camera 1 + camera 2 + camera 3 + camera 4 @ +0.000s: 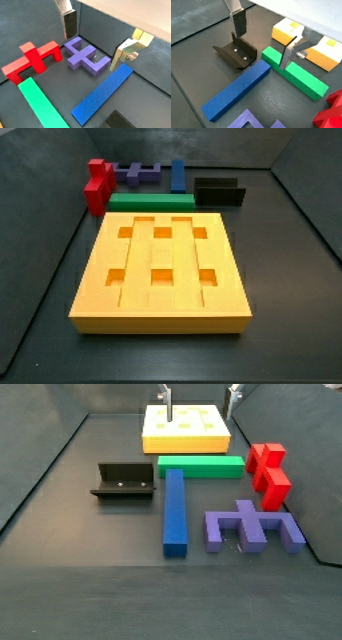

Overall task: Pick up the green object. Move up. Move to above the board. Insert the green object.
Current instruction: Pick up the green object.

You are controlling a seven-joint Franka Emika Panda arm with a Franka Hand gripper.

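My gripper (264,37) hangs with its flat silver fingers (238,21) spread apart and nothing between them, above the long matte green rectangular bar (294,74). The bar lies flat on the dark floor, a little way from one short edge of the large yellow-orange grooved board (162,269) with six square recesses. Toward the table edge beyond lie a long blue bar (173,507), a dark L-shaped fixture (122,481), a red stepped block (267,472) and a purple branched block (251,527).
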